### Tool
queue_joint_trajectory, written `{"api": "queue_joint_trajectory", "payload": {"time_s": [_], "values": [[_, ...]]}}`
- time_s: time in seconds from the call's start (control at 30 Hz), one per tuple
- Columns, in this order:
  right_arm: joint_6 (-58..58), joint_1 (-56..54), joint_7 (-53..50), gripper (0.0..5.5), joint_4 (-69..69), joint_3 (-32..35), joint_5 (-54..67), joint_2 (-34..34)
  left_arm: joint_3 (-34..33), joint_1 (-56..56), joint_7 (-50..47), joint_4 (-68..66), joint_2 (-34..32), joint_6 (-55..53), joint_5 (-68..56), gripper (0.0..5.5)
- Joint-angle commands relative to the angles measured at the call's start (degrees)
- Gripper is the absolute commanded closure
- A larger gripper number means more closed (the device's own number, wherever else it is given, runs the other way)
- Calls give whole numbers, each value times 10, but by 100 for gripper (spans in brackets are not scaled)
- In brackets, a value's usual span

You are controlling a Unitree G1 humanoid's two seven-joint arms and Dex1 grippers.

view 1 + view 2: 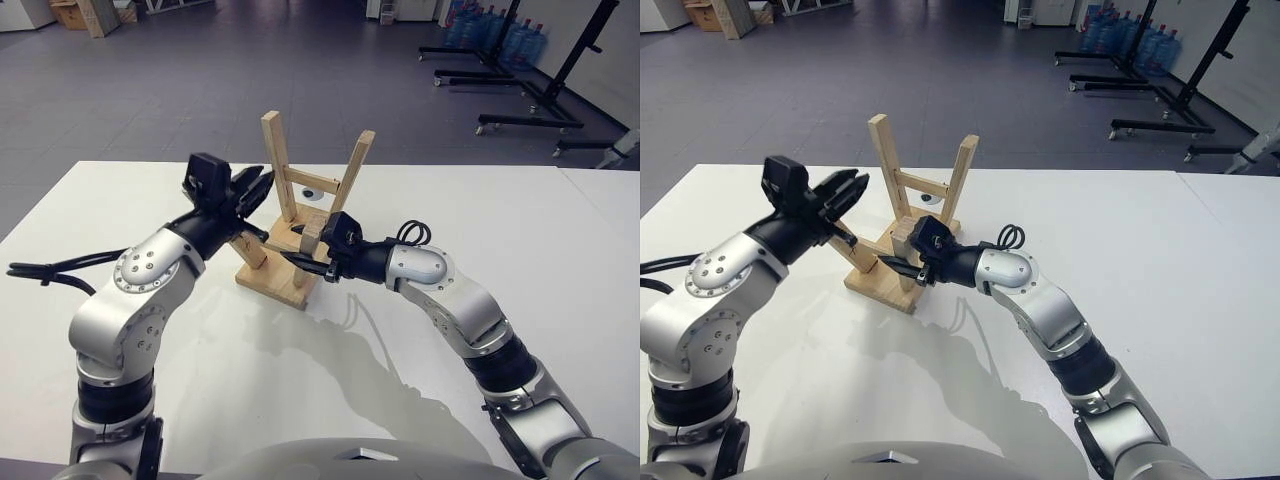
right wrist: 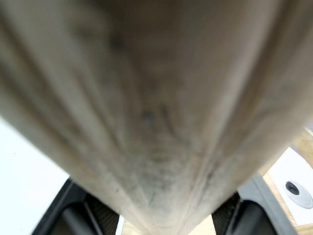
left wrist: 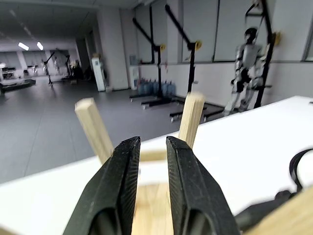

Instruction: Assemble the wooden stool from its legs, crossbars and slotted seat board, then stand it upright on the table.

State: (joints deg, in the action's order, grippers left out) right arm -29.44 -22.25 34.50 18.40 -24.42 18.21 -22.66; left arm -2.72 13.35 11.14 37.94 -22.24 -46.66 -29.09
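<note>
The wooden stool lies upside down with its slotted seat board (image 1: 275, 282) flat on the white table. Two long legs (image 1: 280, 165) joined by a crossbar (image 1: 315, 182) stick up from its far side. A short leg piece (image 1: 312, 238) stands at the board's near right, and my right gripper (image 1: 306, 263) is shut on it; its wood (image 2: 156, 107) lies right against the right wrist camera. Another leg piece (image 1: 250, 250) leans at the near left. Above it hovers my left gripper (image 1: 256, 187), its fingers (image 3: 188, 186) a little apart with nothing between the tips.
The table (image 1: 520, 230) has free room left, right and in front of the stool. A round cable hole (image 1: 316, 195) sits just behind the stool. Beyond the far edge lies grey floor with black wheeled stands (image 1: 530, 90).
</note>
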Motion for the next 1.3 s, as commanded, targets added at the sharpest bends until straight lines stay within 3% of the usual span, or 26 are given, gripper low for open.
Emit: {"api": "queue_joint_trajectory", "payload": {"time_s": [0.03, 0.17, 0.27, 0.5, 0.63, 0.73, 0.87, 1.3], "values": [[-54, 43, 10, 344, -49, -26, -36, -37, 61, -100, 18, -66, 6, 65, 60, 454], [-54, 42, 11, 344, -47, -26, -37, -36, 83, -120, 33, -98, 11, 109, 90, 454], [-54, 41, 13, 344, -47, -26, -35, -35, 58, -86, 26, -77, 14, 102, 82, 454], [-52, 48, 14, 344, -50, -23, -35, -38, -119, 240, -83, 15, 48, -45, -185, 454], [-50, 50, 14, 344, -52, -18, -32, -38, -189, 307, -132, -19, 7, -82, -277, 454], [-48, 54, 15, 344, -52, -14, -27, -34, -214, 313, -149, -50, -25, -92, -303, 454], [-41, 62, 14, 344, -51, -5, -20, -29, -197, 280, -150, -56, -43, -91, -296, 454], [-19, 84, 11, 344, -60, 76, 54, 47, -186, 192, -117, -74, -49, -52, -273, 454]]}}
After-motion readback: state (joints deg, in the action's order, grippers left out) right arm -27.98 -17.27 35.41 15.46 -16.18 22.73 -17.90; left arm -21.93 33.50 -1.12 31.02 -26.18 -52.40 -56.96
